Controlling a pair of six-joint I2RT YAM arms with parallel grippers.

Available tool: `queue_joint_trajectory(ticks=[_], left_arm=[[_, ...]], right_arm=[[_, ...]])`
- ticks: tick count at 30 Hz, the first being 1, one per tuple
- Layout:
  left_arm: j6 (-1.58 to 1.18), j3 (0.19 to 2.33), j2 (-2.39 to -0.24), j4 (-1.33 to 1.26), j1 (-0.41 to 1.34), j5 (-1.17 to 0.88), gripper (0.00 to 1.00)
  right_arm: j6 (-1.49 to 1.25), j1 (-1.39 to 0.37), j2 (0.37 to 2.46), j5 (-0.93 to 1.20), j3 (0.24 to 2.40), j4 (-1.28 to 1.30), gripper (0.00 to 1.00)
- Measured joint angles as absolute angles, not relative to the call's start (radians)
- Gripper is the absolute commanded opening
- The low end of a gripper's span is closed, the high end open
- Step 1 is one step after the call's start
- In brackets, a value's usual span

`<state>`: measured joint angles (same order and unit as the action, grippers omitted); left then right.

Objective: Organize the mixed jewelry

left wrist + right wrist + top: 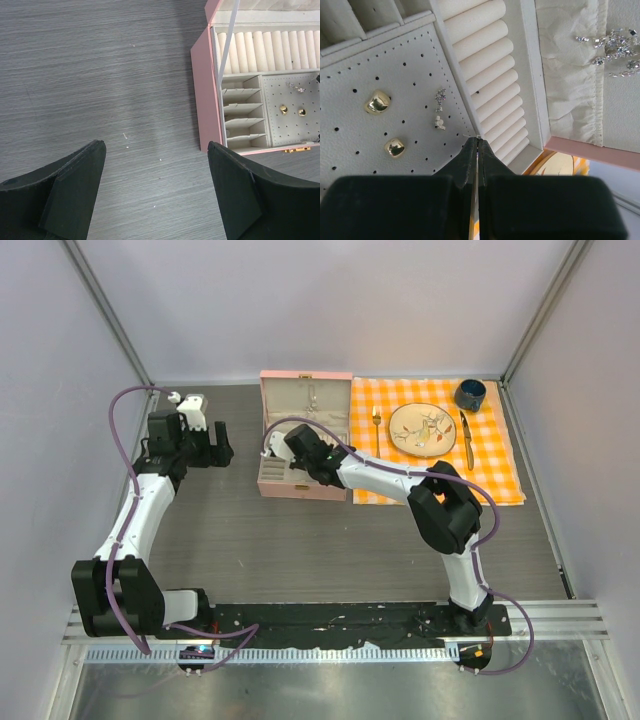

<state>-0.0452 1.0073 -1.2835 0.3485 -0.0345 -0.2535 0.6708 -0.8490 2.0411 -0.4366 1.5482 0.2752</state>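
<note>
The pink case [305,435] lies open on the table. In the right wrist view its white pegboard [350,130] holds two gold studs [377,101], a sparkly earring [440,95] and a tiny pale piece [439,123]. A sparkly silvery chain [612,42] sits at the lid pocket. My right gripper [478,139] is shut over the pegboard edge, pinching a tiny silvery stud with a thin pin at its tips; it also shows in the top view [295,455]. My left gripper [156,147] is open and empty above bare table left of the case [205,100], as the top view [205,445] shows too.
A few tiny pale specks [125,135] lie on the dark table. Right of the case an orange checked cloth [500,470] carries a plate [420,428], a gold fork [377,425], a gold knife [466,440] and a dark blue cup [470,393]. Ring rolls [490,75] fill one case section.
</note>
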Motion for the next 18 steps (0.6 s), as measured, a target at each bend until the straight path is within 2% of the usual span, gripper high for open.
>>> queue_joint_trajectory(ticks=[18], left_arm=[[-0.046, 1.007, -1.283, 0.348, -0.035, -0.253, 0.88]], right_arm=[[0.671, -0.851, 2.041, -0.436, 1.551, 0.282, 0.01]])
